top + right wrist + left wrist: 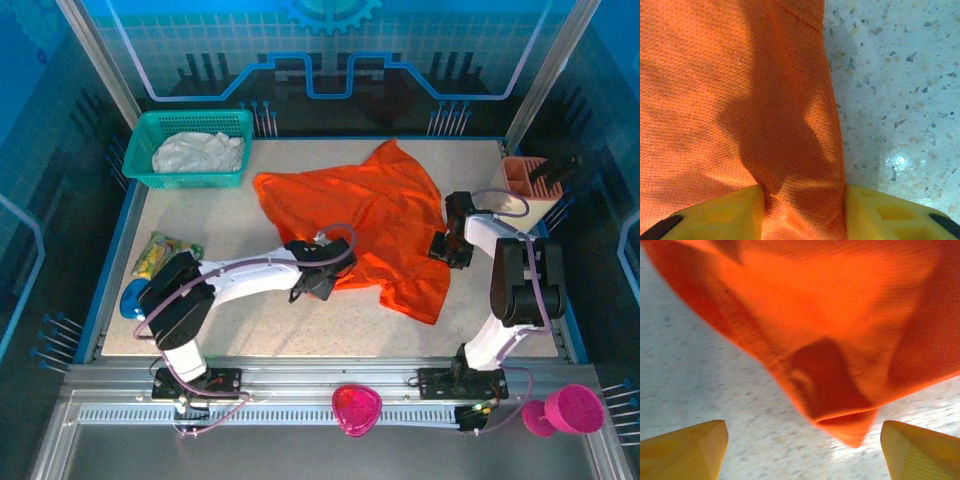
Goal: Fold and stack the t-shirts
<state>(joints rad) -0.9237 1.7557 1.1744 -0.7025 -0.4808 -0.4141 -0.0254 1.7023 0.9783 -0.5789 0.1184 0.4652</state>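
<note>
An orange t-shirt [360, 220] lies spread and rumpled across the middle of the table. A white t-shirt [198, 153] sits crumpled in the teal basket [190, 181] at the back left. My left gripper [318, 285] is at the orange shirt's near-left edge. It stands open just above the table, with a folded corner of the shirt [840, 315] hanging ahead of its yellow fingers [685, 450], and nothing lies between them [805, 450]. My right gripper [445, 248] is at the shirt's right edge. Its jaws [805, 215] press a bunched fold of orange cloth [715, 100] from both sides.
A green and yellow snack packet [165, 253] and a blue object [133, 298] lie at the table's left edge. A peach-coloured holder [530, 180] stands at the back right. Two pink bowls [356, 408] [575, 407] rest on the near rail. Bare table lies right of the shirt [900, 100].
</note>
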